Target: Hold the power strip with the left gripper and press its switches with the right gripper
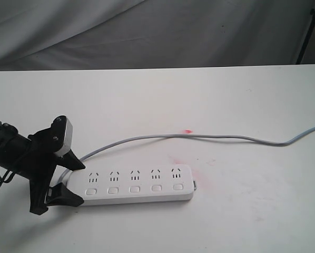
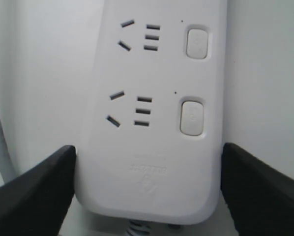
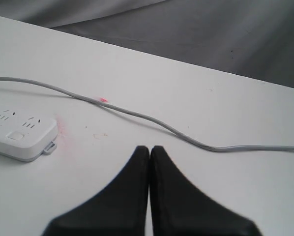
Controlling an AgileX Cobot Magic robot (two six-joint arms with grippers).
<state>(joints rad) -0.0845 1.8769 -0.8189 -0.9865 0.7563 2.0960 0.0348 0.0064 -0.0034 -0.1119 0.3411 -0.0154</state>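
Observation:
The long white power strip [image 1: 136, 184] lies flat on the white table, with its row of switches [image 1: 134, 190] along the near side. My left gripper [image 1: 79, 183] is shut on the strip's left, cord end. In the left wrist view its black fingers [image 2: 44, 187] press both long sides of the power strip [image 2: 152, 147], just past two switches [image 2: 192, 118]. My right gripper [image 3: 149, 148] is shut and empty, out of the exterior view. It hovers over bare table, well away from the strip's far end [image 3: 19, 135]. The grey cord [image 1: 199, 136] trails off to the right.
Grey cloth [image 1: 147, 31] hangs behind the table's far edge. A small red mark [image 1: 188, 131] lies by the cord, and a pink smear [image 1: 202, 174] sits by the strip's right end. The cord [image 3: 152, 120] crosses the table ahead of the right gripper.

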